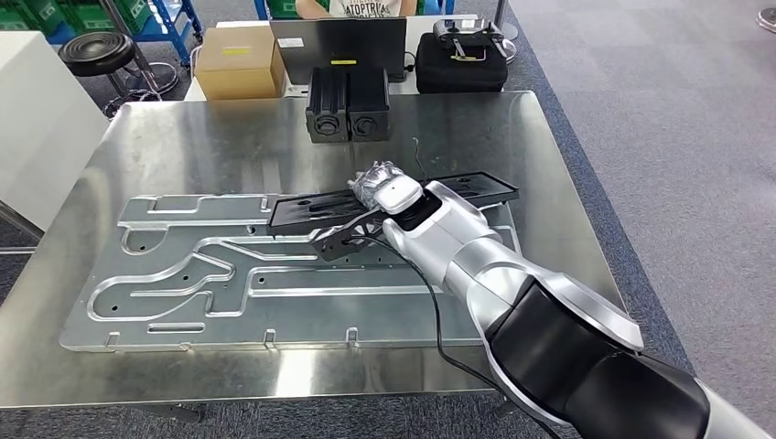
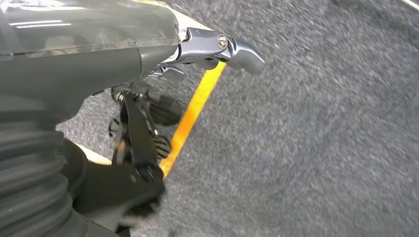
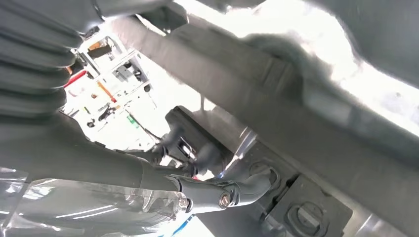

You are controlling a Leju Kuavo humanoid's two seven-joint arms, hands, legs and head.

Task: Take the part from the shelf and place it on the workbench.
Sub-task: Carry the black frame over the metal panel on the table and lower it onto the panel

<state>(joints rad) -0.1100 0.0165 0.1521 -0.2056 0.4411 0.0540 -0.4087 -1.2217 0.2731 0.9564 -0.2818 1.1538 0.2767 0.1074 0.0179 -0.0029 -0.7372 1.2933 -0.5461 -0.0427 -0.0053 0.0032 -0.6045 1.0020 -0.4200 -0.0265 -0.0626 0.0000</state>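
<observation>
Black and long, the part (image 1: 393, 203) was seen stretching across the steel workbench (image 1: 229, 146), partly over a large aluminium plate (image 1: 229, 283). Over its middle was the right hand (image 1: 382, 187), fingers open. The left hand (image 2: 197, 52) was held above grey carpet (image 2: 306, 138) and a yellow line (image 2: 190, 116), fingers open with nothing in them.

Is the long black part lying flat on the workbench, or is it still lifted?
Cannot tell for sure. The long black part stretches across the workbench, and the right hand is open over it.
</observation>
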